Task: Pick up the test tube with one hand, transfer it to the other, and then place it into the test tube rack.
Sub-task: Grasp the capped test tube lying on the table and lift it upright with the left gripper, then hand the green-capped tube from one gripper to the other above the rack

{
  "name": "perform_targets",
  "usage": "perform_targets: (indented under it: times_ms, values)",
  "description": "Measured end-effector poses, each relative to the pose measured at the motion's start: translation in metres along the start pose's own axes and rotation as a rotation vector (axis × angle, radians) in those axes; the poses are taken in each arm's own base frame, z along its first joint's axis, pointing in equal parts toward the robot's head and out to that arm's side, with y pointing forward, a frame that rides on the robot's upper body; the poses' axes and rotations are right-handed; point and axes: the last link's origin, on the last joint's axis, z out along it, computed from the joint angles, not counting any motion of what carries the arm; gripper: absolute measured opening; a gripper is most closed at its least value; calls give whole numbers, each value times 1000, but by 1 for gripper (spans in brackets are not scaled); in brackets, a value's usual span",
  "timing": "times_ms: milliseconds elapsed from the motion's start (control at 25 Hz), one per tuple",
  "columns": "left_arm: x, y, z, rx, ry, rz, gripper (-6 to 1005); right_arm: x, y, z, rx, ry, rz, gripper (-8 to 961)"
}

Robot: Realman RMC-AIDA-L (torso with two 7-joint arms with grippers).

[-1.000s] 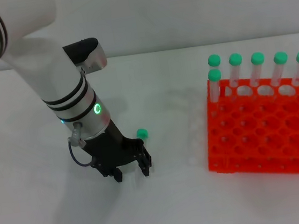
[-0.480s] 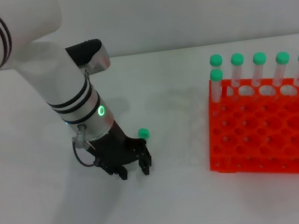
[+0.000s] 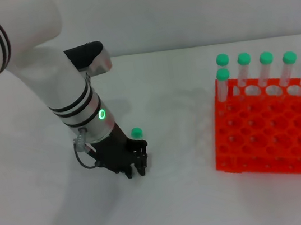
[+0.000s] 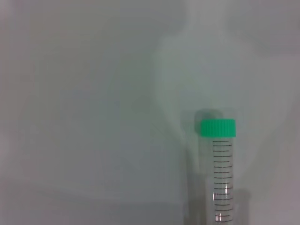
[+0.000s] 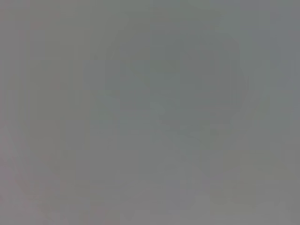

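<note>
The test tube shows in the head view only by its green cap [image 3: 136, 132], which sticks out just behind my left gripper [image 3: 136, 166] low over the white table. The gripper's black fingers are drawing together around the tube's clear body, which they hide. In the left wrist view the test tube [image 4: 219, 173] shows its green cap and printed scale, running out of frame toward the gripper. The orange test tube rack [image 3: 273, 134] stands on the right, well apart from the gripper. My right gripper is out of view.
Several green-capped tubes [image 3: 266, 58] stand upright in the rack's back row. The white table [image 3: 186, 197] lies between the left gripper and the rack. The right wrist view shows only flat grey.
My left gripper's fingers are closing together from a spread stance. The green cap has shifted slightly to the left with the gripper.
</note>
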Motion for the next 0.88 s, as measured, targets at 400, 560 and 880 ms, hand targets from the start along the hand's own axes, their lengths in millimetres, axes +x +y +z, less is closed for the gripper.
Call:
perform_targets:
  times_ms: [400,560,880]
  values:
    - [38,7,-16,-120,249,63,192,0,-1,-1,13,-3,7,859]
    - [64,10,-34,-209,435,88,193,0,-1,-1,16,-6,7,859]
    - [83,-1,-43,-311,712,83,195,-1,-10,-3,68,-17,41,860]
